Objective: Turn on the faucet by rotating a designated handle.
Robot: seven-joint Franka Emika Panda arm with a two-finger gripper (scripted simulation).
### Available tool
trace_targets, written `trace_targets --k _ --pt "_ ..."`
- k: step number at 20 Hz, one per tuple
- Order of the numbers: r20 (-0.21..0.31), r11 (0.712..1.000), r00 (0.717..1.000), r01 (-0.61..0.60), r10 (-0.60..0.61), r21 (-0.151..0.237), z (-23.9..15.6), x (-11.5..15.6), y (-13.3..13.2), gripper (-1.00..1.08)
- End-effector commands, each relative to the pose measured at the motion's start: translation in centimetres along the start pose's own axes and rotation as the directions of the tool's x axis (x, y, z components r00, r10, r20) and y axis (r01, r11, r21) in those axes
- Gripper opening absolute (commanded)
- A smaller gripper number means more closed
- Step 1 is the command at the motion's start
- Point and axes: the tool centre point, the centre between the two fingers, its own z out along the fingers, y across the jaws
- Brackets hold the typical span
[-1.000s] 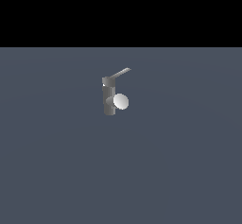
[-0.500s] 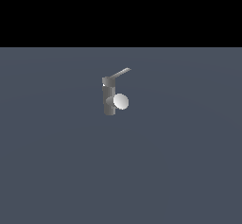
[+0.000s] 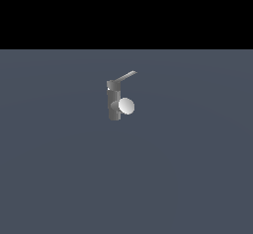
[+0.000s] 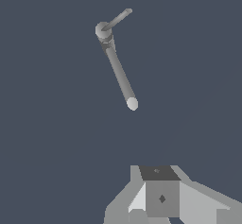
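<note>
Gripper (image 4: 163,204) shows only its body in the wrist view, jaw state untellable, well apart from the faucet (image 3: 114,104); its handle (image 3: 126,76) juts toward 2 o'clock in the exterior view, likely stiff and slick, best pushed near the tip

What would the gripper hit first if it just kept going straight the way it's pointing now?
Probably bare floor. In the wrist view the gripper sits well clear of the faucet and its handle, though depth is unclear.
</note>
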Motion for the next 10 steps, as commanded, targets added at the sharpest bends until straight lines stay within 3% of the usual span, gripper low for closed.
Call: trace_targets --k 1,10 --pt "0.001 0.999 0.999 -0.05 0.05 0.002 0.3 1.8 -0.2 -1.0" --pt "0.003 0.965 0.965 -0.264 0.264 0.006 2.7 9.3 -1.1 -1.0"
